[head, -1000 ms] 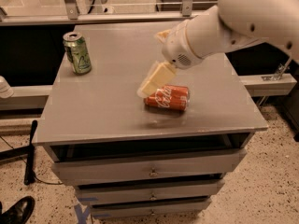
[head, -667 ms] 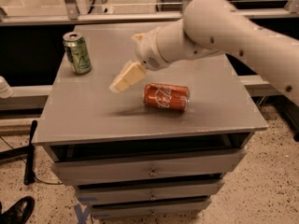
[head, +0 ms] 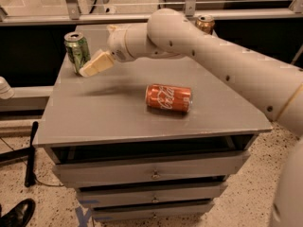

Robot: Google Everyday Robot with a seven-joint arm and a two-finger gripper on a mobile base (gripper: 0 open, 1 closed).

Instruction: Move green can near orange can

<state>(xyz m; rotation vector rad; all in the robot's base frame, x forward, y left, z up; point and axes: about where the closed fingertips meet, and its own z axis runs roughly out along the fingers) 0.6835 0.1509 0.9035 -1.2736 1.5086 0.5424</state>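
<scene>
The green can [head: 77, 51] stands upright at the table's far left corner. The orange can [head: 205, 23], amber-gold with a silver top, stands at the far right, mostly hidden behind my arm. My gripper [head: 93, 65] hangs just right of the green can, its cream fingers [head: 100, 60] close to the can's lower side. It holds nothing that I can see.
A red-orange Coca-Cola can [head: 168, 98] lies on its side in the middle of the grey table [head: 99, 112]. My white arm [head: 213, 56] crosses the table from the right. Drawers sit below the top. A shoe [head: 16, 214] shows on the floor at lower left.
My gripper has swung left across the table, from above the Coca-Cola can to beside the green can. The cans have not moved.
</scene>
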